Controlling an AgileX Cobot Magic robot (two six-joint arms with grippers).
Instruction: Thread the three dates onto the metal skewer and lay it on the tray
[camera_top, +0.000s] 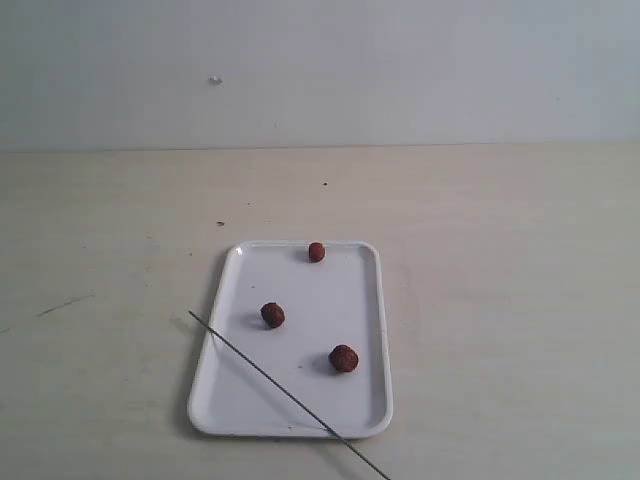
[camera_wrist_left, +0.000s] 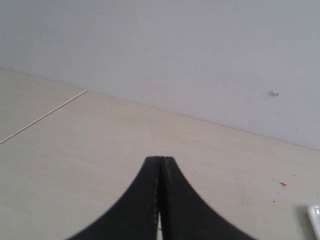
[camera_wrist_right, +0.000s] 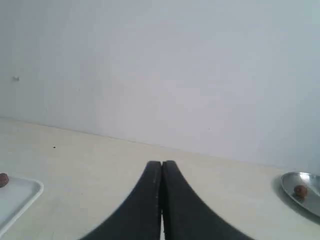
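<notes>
A white tray (camera_top: 300, 415) lies on the table in the exterior view. Three reddish-brown dates sit loose on it: one at the far rim (camera_top: 316, 251), one in the middle left (camera_top: 272, 315), one nearer the front right (camera_top: 343, 358). The thin metal skewer (camera_top: 285, 392) lies slanted across the tray's front left part, both ends sticking out past the rim. Neither arm shows in the exterior view. My left gripper (camera_wrist_left: 161, 159) is shut on nothing, above bare table. My right gripper (camera_wrist_right: 161, 163) is also shut and empty; a tray corner (camera_wrist_right: 22, 197) with one date (camera_wrist_right: 3, 179) shows beside it.
A shiny metal dish (camera_wrist_right: 305, 197) holding another small reddish fruit (camera_wrist_right: 300, 190) stands off to one side in the right wrist view. A white tray edge (camera_wrist_left: 315, 220) peeks into the left wrist view. A pale wall backs the light wooden table (camera_top: 500, 250).
</notes>
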